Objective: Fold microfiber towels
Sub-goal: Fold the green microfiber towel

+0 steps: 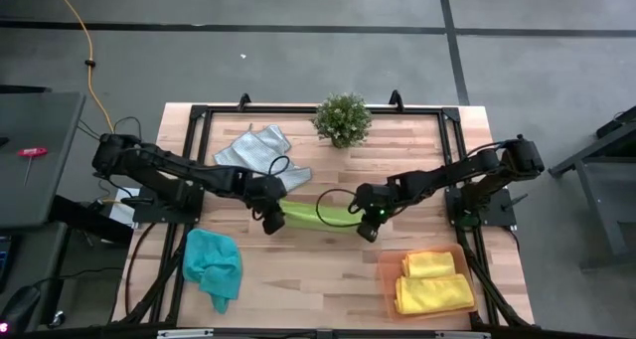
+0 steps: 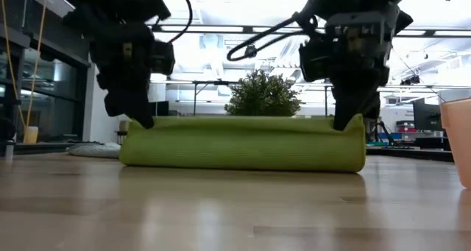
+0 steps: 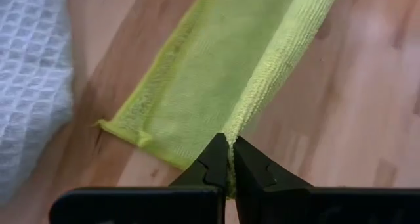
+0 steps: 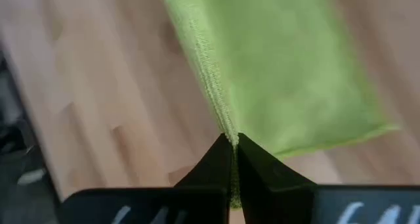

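The left gripper (image 3: 230, 148) has its fingers pinched tight on one edge of the lime green towel (image 1: 316, 216), and the right gripper (image 4: 233, 145) is clamped the same way on the edge at the towel's other end. Between them the towel lies as a long, low band in the middle of the table (image 1: 298, 279), its held edge raised slightly at both ends. The grey towel (image 1: 260, 152) lies just behind the left gripper, the teal towel (image 1: 214, 264) near the front left corner. Two folded yellow towels (image 1: 433, 282) sit in the orange tray (image 1: 389, 279) at front right. A potted plant (image 1: 343, 118) stands at the back edge.
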{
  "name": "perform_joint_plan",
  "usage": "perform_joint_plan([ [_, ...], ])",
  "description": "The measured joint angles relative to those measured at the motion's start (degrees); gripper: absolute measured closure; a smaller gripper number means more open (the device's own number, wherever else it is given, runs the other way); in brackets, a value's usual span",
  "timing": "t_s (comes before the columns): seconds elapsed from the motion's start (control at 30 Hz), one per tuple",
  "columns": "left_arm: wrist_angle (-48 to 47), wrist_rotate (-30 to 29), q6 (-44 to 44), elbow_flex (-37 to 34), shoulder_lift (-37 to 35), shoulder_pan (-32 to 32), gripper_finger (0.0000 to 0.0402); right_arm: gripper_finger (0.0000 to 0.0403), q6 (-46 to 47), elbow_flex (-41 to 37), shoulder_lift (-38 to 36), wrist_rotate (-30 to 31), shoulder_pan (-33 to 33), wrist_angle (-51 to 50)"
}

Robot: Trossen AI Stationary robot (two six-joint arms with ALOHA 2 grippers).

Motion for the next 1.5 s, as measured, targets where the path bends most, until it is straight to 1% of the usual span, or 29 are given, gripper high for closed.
perform_joint_plan([
  [0.3,0.50,0.05,-0.82,0.02,3.20,-0.33,0.0402,0.0403,5.38,0.00,0.01,3.09,-0.32,-0.32],
  [0.63,0.48,-0.13,-1.07,0.04,4.22,-1.14,0.0394,0.0397,5.15,0.00,0.02,4.03,-0.14,-0.26],
  [0.73,-0.09,-0.90,-1.06,0.01,4.24,-1.16,0.0389,0.0369,5.35,0.00,0.03,4.73,-0.13,-0.75],
  [0.9,-0.26,-3.05,-1.04,-0.02,4.25,-1.16,0.0368,0.0290,5.35,-0.02,0.05,8.29,-0.12,-1.85],
  [1.0,-0.16,-3.37,0.47,-0.02,4.25,-0.84,0.0345,0.0245,5.05,-0.02,0.05,9.18,-0.65,-1.96],
  [1.1,-0.03,-3.98,1.37,-0.02,4.25,-0.15,0.0316,0.0212,4.36,-0.02,0.05,9.32,-1.28,-1.88],
  [1.23,0.19,-3.97,2.95,-0.02,3.52,1.58,0.0275,0.0190,2.53,-0.02,0.05,9.29,-1.88,-1.75],
  [1.37,0.09,-3.86,4.63,-0.02,0.98,4.00,0.0242,0.0186,0.17,-0.02,-0.52,9.30,-2.15,-1.70],
  [1.5,-0.11,-3.81,8.08,0.00,-2.94,6.03,0.0223,0.0186,-2.88,-0.02,-3.15,12.16,-2.15,-2.19],
])
